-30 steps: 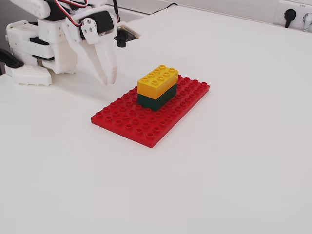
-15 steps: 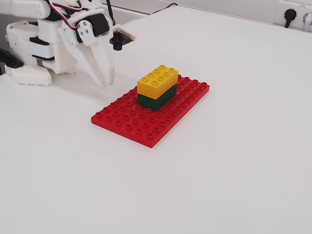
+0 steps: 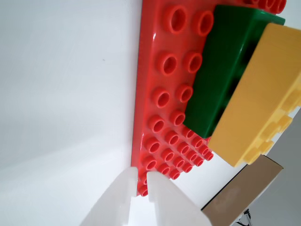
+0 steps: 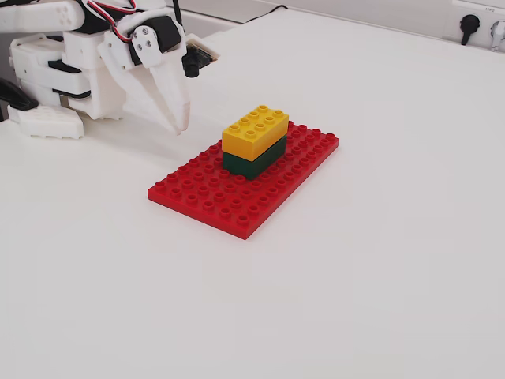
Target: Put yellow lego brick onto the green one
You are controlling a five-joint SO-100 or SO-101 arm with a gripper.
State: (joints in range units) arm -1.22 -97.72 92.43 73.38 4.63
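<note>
- In the fixed view, the white robot arm (image 4: 87,59) sits far to the left of the red baseplate.
- Its gripper (image 4: 177,122) points down at the white table (image 4: 379,260), a little left of the red baseplate (image 4: 197,197) and not touching it.
- The two fingers are pressed close together with nothing between them. The wrist view shows this best: the white fingertips (image 3: 162,188) nearly touch, with only a thin slit between them.
- The red baseplate lies flat on the table. The fixed view shows all of it; the wrist view shows only one end (image 3: 164,103).
- The green one (image 4: 251,162) stands on the red baseplate, near its middle.
- The yellow lego brick (image 4: 255,131) sits on top of the green one, lined up with it and flat.
- The wrist view shows the long sides of both bricks (image 3: 221,80) (image 3: 258,103), seen from the side. The fixed view shows the yellow studs on top.
- Only the wrist view shows a brown cardboard piece (image 3: 244,190), past the yellow brick.
- Only the fixed view shows wall sockets (image 4: 471,20), far right of the red baseplate.
</note>
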